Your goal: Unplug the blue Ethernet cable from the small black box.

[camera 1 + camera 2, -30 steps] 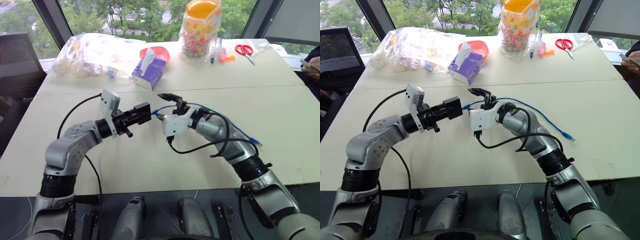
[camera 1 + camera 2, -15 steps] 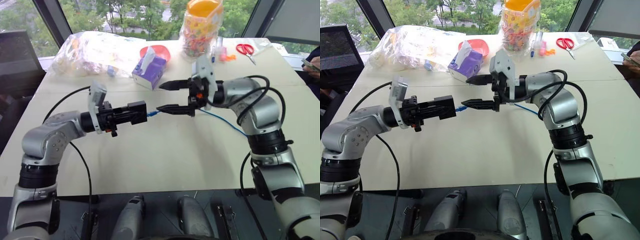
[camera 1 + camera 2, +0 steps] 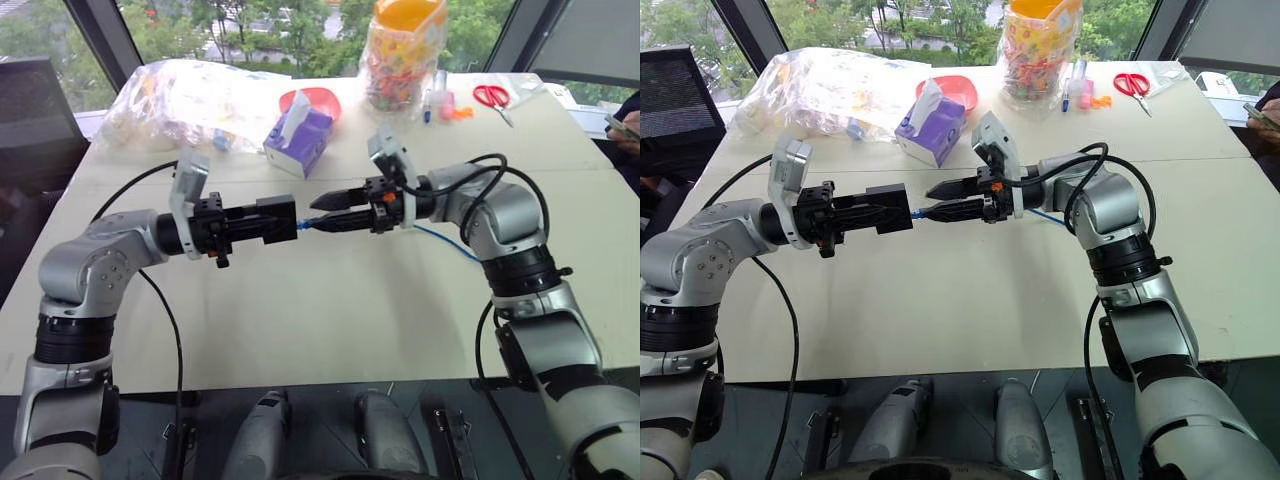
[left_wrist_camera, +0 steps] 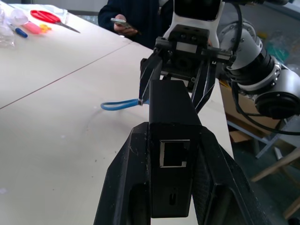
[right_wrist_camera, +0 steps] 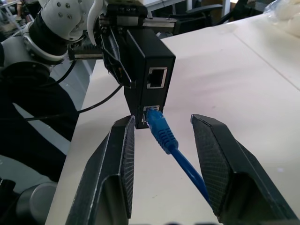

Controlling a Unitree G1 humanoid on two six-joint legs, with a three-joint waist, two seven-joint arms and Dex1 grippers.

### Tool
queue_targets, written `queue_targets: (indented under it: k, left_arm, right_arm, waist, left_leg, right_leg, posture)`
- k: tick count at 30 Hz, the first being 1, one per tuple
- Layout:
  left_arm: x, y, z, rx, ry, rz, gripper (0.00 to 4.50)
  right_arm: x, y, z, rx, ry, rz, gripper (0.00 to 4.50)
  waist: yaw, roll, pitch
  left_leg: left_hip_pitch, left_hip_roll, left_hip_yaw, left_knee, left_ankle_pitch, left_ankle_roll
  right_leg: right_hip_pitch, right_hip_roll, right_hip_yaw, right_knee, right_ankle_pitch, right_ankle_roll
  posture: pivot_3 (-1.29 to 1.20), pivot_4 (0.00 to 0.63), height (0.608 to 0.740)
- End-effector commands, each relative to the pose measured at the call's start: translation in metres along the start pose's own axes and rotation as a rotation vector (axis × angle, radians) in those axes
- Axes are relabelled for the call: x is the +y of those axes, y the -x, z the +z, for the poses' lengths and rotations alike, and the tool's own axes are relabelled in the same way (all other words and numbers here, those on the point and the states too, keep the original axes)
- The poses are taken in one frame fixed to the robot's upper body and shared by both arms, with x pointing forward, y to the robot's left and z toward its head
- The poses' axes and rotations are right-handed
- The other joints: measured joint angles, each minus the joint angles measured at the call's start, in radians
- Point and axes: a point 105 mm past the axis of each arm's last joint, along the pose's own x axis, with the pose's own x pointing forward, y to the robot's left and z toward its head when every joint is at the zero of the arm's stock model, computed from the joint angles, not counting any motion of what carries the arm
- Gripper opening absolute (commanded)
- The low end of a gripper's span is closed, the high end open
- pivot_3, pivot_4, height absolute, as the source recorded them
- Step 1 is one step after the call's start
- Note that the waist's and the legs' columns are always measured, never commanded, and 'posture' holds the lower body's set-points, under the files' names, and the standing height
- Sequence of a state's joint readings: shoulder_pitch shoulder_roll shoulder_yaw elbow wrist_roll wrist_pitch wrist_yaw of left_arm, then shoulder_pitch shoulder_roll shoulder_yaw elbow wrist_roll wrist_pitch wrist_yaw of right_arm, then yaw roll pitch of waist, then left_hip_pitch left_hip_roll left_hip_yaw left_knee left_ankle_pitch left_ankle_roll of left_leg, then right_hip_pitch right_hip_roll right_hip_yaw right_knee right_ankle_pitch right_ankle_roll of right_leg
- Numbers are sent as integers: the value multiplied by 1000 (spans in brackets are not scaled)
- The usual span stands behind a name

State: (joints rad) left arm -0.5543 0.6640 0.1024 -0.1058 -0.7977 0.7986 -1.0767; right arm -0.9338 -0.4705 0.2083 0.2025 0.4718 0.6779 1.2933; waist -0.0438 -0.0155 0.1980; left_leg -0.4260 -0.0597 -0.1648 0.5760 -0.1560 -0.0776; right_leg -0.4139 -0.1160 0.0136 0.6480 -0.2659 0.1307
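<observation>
Blue Ethernet cable (image 5: 165, 137) plugged into small black box (image 3: 272, 217), gripped by level left pincer (image 3: 262, 219), right pincer (image 5: 161, 154) open astride plug.

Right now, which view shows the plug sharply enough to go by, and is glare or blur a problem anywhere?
Right wrist view: the blue Ethernet cable plug and the small black box are crisp; nothing behind is washed out. Left wrist view: box sharp, background soft. Eye views: even daylight, plug tiny, the bright windows cast no glare on the table.

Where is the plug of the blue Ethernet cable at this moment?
The blue Ethernet cable is plugged into the lower socket of the small black box, which the left hand holds above the table, between the right hand's fingers.
</observation>
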Motion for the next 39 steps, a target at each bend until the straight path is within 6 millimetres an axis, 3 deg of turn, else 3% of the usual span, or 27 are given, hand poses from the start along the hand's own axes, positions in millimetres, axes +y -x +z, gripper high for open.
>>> queue_targets:
  k: [1, 15, 17, 18, 19, 21, 39]
  left_arm:
    - [-4, 1, 13, -31, -40, -22, 504]
    - [-5, -2, 12, -34, -41, -28, 504]
    - [-6, -2, 11, -34, -40, -29, 504]
    - [-6, -2, 11, -33, -40, -29, 504]
    - [-6, -2, 11, -33, -40, -29, 504]
    - [-6, -2, 11, -33, -41, -30, 504]
    - [-8, -4, 16, -65, -30, -35, 504]
  right_arm:
    - [5, -5, 9, 2, 46, 32, 1962]
    - [12, -11, 9, 2, 38, 78, 1962]
    - [13, -12, 9, 2, 37, 82, 1407]
    - [14, -12, 9, 2, 37, 85, 1407]
    - [14, -13, 9, 2, 37, 87, 691]
    - [15, -13, 9, 3, 37, 91, 38]
    - [13, -14, 0, 42, 76, 82, 38]
  waist:
    - [0, 0, 0]
    - [0, 0, 0]
    - [0, 0, 0]
    - [0, 0, 0]
    - [0, 0, 0]
    - [0, 0, 0]
    - [0, 0, 0]
  left_leg:
    - [0, 0, 0, 0, 0, 0]
    - [0, 0, 0, 0, 0, 0]
    - [0, 0, 0, 0, 0, 0]
    - [0, 0, 0, 0, 0, 0]
    - [0, 0, 0, 0, 0, 0]
    - [0, 0, 0, 0, 0, 0]
    - [0, 0, 0, 1, 0, 0]
  right_leg:
    - [0, 0, 0, 0, 0, 0]
    - [0, 0, 0, 0, 0, 0]
    - [0, 0, 0, 0, 0, 1]
    - [0, 0, 0, 0, 0, 1]
    - [0, 0, 0, 0, 0, 1]
    - [0, 0, 0, 0, 0, 1]
    - [0, 0, 0, 1, 1, 1]
  posture:
    - [0, 150, 728]
    - [0, 150, 728]
    - [0, 150, 728]
    - [0, 150, 728]
    - [0, 150, 728]
    - [0, 150, 728]
    - [0, 150, 728]
